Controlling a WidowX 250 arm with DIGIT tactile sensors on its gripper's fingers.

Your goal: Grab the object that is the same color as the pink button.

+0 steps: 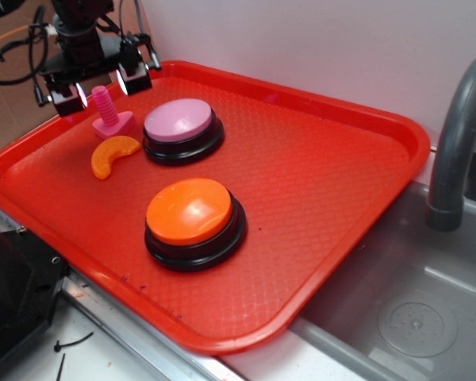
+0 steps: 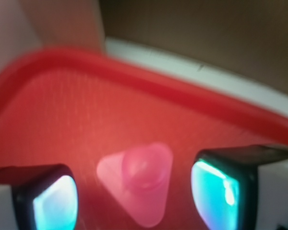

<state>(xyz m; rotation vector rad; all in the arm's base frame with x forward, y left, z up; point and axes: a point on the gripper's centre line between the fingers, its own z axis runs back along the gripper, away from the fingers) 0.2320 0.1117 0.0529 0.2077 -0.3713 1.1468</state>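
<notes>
A small hot-pink toy bolt (image 1: 109,113) stands upright on its flat head at the far left of the red tray (image 1: 317,159), next to the pink-topped button (image 1: 179,127). My gripper (image 1: 100,84) hangs just above the bolt, open, with one finger on each side of the shaft. In the wrist view the bolt (image 2: 139,184) lies between my two fingertips (image 2: 55,201), seen from above, with gaps on both sides. The gripper (image 2: 134,199) touches nothing.
An orange crescent slice (image 1: 113,154) lies just in front of the bolt. An orange-topped button (image 1: 192,218) sits mid-tray. A grey sink (image 1: 412,309) and faucet (image 1: 456,135) are to the right. The tray's rim (image 2: 149,81) runs close behind the bolt.
</notes>
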